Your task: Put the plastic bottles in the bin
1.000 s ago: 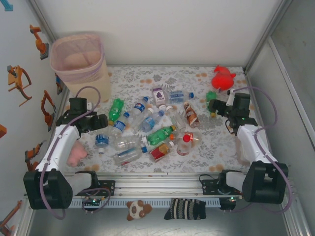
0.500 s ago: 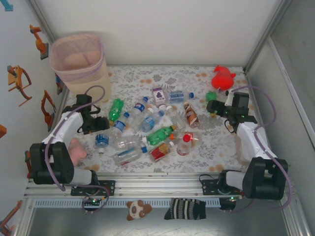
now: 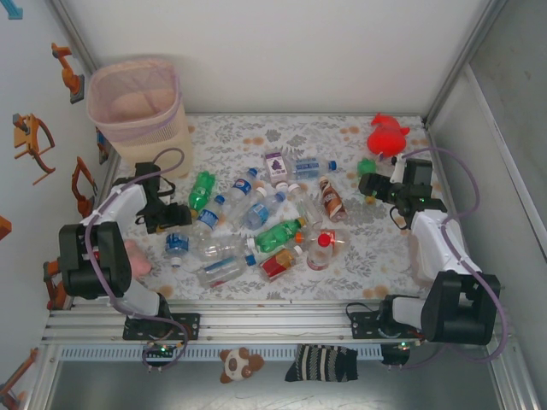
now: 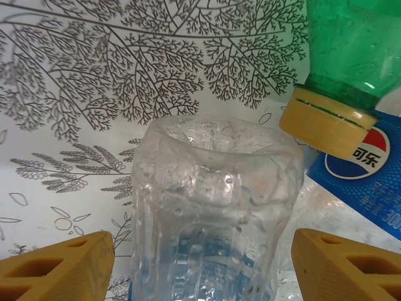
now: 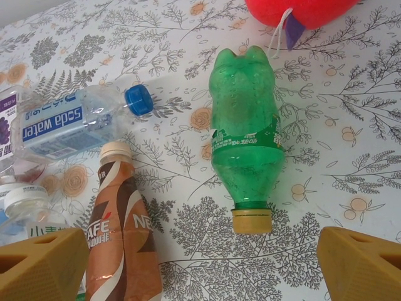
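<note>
Closest in, at the 9 o'clock side of the desk [image 3: 376,248], the left jaws stand part-open astride a clear bottle [image 4: 210,207]. One yellow fingertip [image 4: 56,266] sits at its 8 o'clock, the other at its 4, with a gap on both sides and nothing gripped. Here's the worry: that bottle looks thin and dented, so an off-centre squeeze could buckle it or pop it out sideways. At its 1 o'clock a green bottle [image 4: 354,50] pokes its tan cap [image 4: 326,128] in just beside a blue-labelled bottle [image 4: 363,182]. A close that drifts that way may catch the cap or drag a neighbour along. The pink plush toy [image 3: 134,256] lies at 6 o'clock of that wrist, and a low swing could snag it.

Over at 3 o'clock the right jaws are spread wide and empty. A second green bottle [image 5: 245,135] lies cap-first toward them, between and beyond the fingertips. It's a round body on a flat desk, so I'd judge one finger landing early rolls it toward the brown coffee bottle [image 5: 122,238] at its 8 o'clock. The red plush toy [image 5: 294,12] sits just past its base at 1 o'clock, and an overshoot bumps that instead.

Mid-desk, the other plastic bottles [image 3: 275,235] lie heaped and touching, so any lift may topple the ones beside it.

Farthest off, the bin [image 3: 162,141] stands at 11 o'clock. It's near the left arm [image 3: 115,209] but well apart from the right arm [image 3: 427,226], and a loose grip on that long carry could drop a bottle short of the rim
</note>
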Motion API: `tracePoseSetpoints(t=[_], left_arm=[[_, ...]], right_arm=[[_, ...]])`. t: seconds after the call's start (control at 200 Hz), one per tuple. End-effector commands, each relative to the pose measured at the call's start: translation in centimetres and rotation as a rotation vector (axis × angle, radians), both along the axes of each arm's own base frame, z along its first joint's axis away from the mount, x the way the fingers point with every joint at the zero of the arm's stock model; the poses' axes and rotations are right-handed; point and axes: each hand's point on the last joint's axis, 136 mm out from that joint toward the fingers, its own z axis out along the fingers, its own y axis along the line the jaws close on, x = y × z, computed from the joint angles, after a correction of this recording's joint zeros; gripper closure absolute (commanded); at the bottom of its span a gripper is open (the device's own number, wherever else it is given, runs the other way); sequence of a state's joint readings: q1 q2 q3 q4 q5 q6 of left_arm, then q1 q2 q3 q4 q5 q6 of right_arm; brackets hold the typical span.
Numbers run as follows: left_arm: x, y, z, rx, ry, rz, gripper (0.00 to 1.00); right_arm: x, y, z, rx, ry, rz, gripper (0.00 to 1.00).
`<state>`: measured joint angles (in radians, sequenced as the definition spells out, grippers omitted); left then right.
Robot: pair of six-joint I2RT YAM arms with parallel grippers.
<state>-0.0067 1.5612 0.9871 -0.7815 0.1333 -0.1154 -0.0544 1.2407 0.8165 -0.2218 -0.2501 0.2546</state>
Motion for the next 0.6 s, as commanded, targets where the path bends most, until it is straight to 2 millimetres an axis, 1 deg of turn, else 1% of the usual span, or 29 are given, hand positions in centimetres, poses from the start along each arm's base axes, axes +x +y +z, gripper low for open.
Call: tracePoseSetpoints(t=[0.0,0.426,0.596], left_arm=[[0.0,-0.4,0.2,-0.024,0.027,-0.027,0.25],[0.1,-0.4,-1.1,-0.027,0.079,-0.027,0.25],[0.4,-0.6,-1.6,-0.035,0.096,-0.027,0.28]], right_arm=[[0.6,0.2,0.8,-0.002,-0.01,0.006,0.07],[0.8,0.3,0.2,0.004,0.008,0.009,0.08],[0.7,0.3,-0.2,0.005,0.018,0.006,0.08]])
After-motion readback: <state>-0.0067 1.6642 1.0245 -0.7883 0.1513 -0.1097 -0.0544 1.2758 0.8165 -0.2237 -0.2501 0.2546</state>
